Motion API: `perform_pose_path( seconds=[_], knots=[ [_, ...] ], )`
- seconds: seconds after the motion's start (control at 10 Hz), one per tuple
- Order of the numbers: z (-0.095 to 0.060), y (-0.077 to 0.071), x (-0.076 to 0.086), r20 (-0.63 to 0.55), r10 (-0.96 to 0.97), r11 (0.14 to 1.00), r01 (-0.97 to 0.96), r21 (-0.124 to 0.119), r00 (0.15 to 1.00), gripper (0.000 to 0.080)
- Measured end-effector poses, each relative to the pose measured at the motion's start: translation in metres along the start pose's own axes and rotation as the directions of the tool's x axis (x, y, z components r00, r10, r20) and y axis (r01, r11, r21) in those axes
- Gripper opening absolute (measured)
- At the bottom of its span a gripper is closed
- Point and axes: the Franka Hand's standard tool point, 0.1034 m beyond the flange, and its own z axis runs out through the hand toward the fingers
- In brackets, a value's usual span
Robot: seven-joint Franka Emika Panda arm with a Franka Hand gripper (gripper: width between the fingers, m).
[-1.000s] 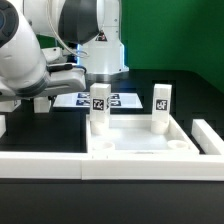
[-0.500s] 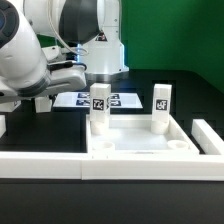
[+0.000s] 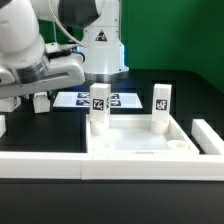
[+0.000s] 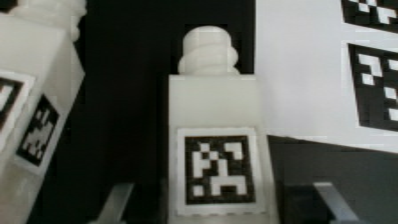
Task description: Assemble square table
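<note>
The gripper [image 4: 222, 205] is risking a knock: moving sideways could shove the short white tagged plastic leg [image 4: 217, 130] askew or into the neighbouring white leg [image 4: 36, 90] just beside it. It is partly closed, its fingers [image 4: 118, 203] gripping that leg on both sides. The white square plastic tabletop [image 3: 130, 152] is sitting well apart on the black counter [image 3: 100, 200], two upright legs [image 3: 99, 110] standing in its far sockets.

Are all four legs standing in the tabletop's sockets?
No, only one leg and a second leg stand in the tabletop; its near sockets are empty.
</note>
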Motion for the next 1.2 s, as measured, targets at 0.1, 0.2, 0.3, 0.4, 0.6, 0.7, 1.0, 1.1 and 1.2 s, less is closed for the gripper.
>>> perform_pose_path(
  seconds=[0.1,0.2,0.3,0.4,0.6,0.7,1.0,1.1,1.2],
  knots=[
    [-0.007,0.001,0.003,-0.074,-0.007,1.000,0.006,-0.014,0.997,0.0292],
    [-0.028,-0.003,0.000,-0.114,-0.015,1.000,0.012,-0.029,0.993,0.0292],
    [-0.070,-0.010,-0.006,-0.163,-0.036,0.998,0.028,-0.048,0.986,0.0292],
    [-0.101,-0.013,-0.009,-0.220,-0.037,0.998,0.026,-0.051,0.975,0.0292],
    [-0.159,-0.018,-0.015,-0.333,-0.040,0.997,0.015,-0.077,0.942,0.0292],
    [-0.175,-0.021,-0.011,-0.401,-0.052,0.994,0.007,-0.112,0.914,0.0292],
    [-0.178,-0.014,-0.007,-0.568,-0.091,0.989,0.007,-0.149,0.818,0.0292],
    [-0.180,-0.016,-0.006,-0.627,-0.086,0.989,-0.009,-0.148,0.774,0.0292],
    [-0.196,-0.037,0.001,-0.677,-0.004,0.996,-0.059,-0.071,0.736,0.0292]
  ],
)
